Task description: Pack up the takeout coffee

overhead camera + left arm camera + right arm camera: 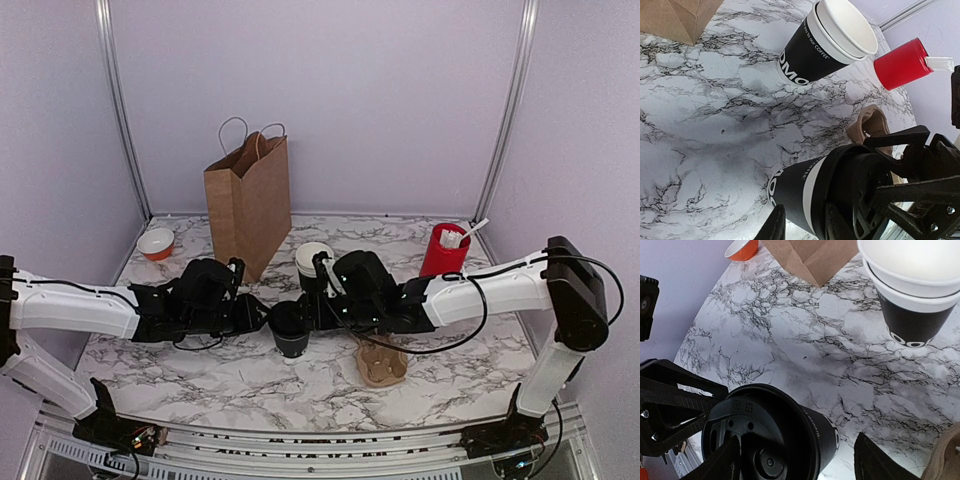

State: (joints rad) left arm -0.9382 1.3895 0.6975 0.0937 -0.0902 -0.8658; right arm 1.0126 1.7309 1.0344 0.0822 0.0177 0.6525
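Observation:
The takeout coffee [291, 333], a small black paper cup with a black lid, stands upright on the marble table between my two grippers. In the left wrist view a white band shows between the cup body [795, 192] and the lid. My left gripper [805, 226] is partly open at the cup's side. My right gripper [800, 460] hangs open over the lid [762, 440]. One of its fingers [722, 462] lies across the lid and the other stands clear of the cup. From above, the left gripper [268, 315] and right gripper [312, 308] meet at the cup.
A brown paper bag [250, 200] stands open behind the left arm. A lidless stack of black cups [313, 262] is just behind the coffee, and a red cup with white sticks [443, 250] is farther right. A cardboard carrier [383, 365] lies front right, an orange bowl [156, 243] back left.

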